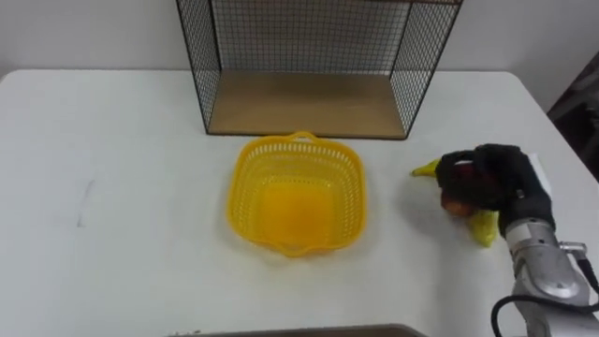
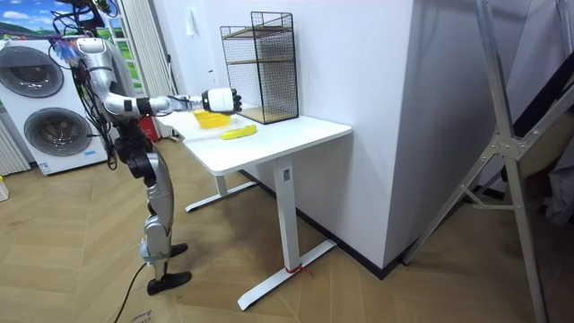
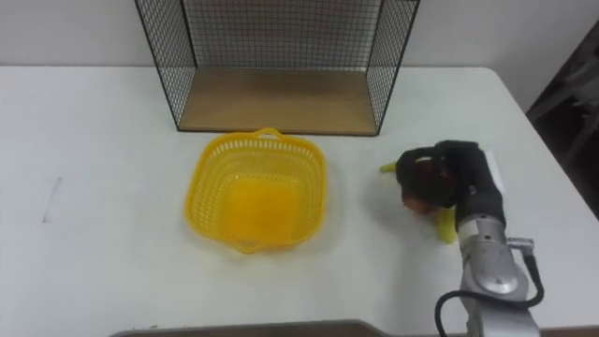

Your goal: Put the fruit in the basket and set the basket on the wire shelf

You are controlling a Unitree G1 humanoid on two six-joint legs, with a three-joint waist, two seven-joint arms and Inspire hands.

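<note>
The banana (image 1: 484, 227) lies on the white bench (image 1: 112, 187) at the right. The right hand (image 1: 487, 178) is directly over its middle, so only the two yellow ends show: one tip pointing left towards the basket, the other sticking out on the near side. In the room view the banana rests flat on the bench top with the hand above it. The hand is nearly closed, gripping something above the banana. A small reddish-orange patch shows under the hand; what it is cannot be made out.

The yellow basket (image 1: 245, 187) stands empty at mid-bench, left of the banana and apart from it, with bare bench between them. Beyond the basket, at the far edge, stands the wire shelf (image 1: 309, 103), its wooden floor open towards the basket. The bench's right edge runs just beyond the hand. The left half of the bench is open.
</note>
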